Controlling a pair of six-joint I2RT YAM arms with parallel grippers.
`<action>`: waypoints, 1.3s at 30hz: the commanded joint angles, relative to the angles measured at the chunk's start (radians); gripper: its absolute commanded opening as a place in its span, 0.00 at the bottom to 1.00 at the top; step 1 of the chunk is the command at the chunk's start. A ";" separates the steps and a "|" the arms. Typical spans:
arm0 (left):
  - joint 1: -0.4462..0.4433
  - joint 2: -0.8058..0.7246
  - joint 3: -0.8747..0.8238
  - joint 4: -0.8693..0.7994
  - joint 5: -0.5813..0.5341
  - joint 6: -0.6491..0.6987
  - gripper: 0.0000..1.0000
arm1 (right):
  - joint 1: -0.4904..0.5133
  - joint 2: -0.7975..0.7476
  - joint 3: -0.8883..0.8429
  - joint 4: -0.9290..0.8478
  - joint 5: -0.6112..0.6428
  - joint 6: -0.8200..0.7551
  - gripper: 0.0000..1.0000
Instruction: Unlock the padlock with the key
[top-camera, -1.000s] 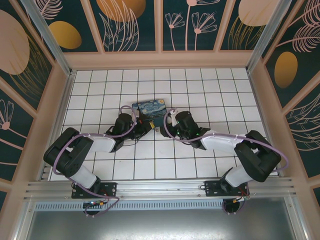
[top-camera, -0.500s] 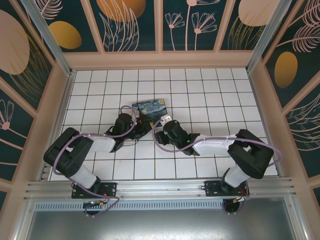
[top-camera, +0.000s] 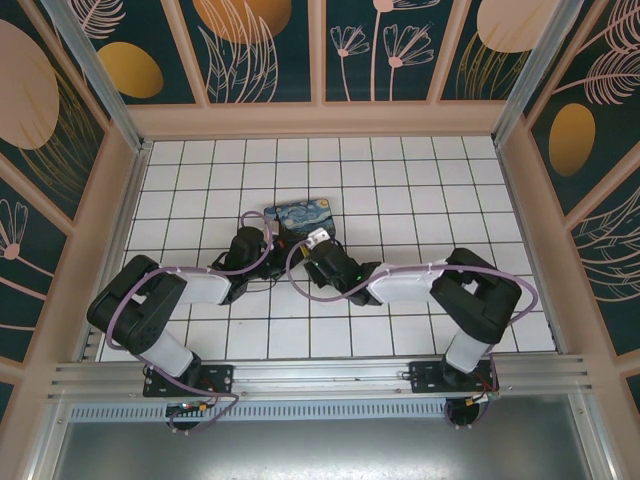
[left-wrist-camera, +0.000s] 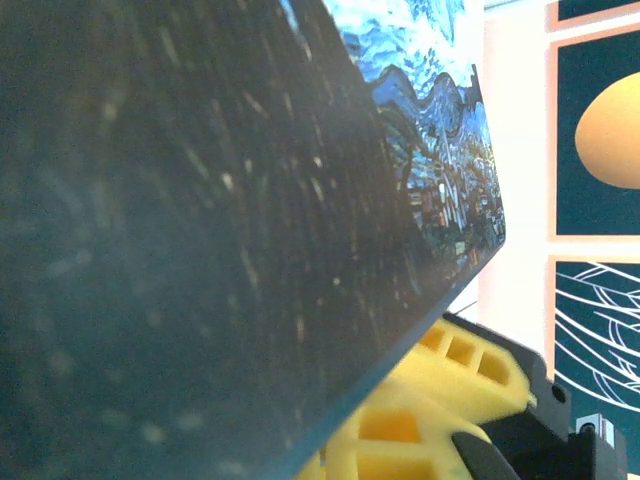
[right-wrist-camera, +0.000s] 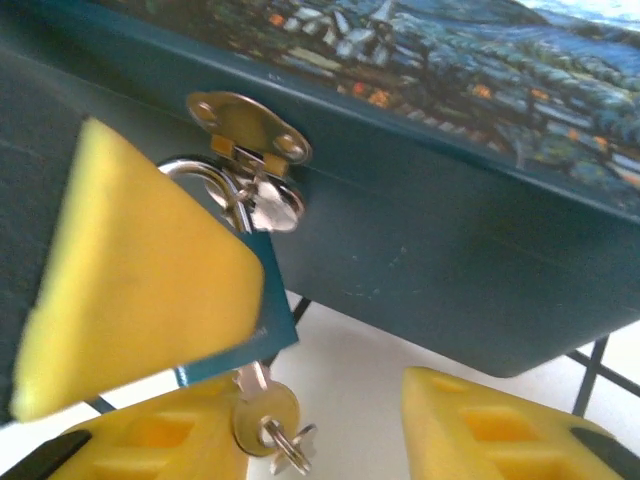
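The left hand's (right-wrist-camera: 330, 335) blurred yellow finger pad (right-wrist-camera: 140, 270) hides most of the small blue-teal padlock (right-wrist-camera: 275, 305) and half its silvery shackle, while the brownish metal key's (right-wrist-camera: 265, 408) blade is sunk out of sight.

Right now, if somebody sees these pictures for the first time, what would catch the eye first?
First, the box painted with a starry night sky, in the middle of the white tiled floor. Then, in the right wrist view, the small blue padlock hanging from the hasp on the box's dark teal front, with the key already in its underside and the right gripper open beside it.
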 joint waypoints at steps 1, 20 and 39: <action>-0.001 -0.022 -0.007 0.022 0.036 0.024 0.00 | -0.029 0.025 0.053 -0.016 0.032 -0.023 0.29; -0.001 -0.011 -0.050 0.005 0.041 0.080 0.00 | -0.322 -0.069 -0.057 0.181 -0.867 0.206 0.09; -0.001 -0.018 -0.081 -0.030 0.029 0.173 0.00 | -0.238 -0.225 -0.320 0.389 -0.657 0.467 0.58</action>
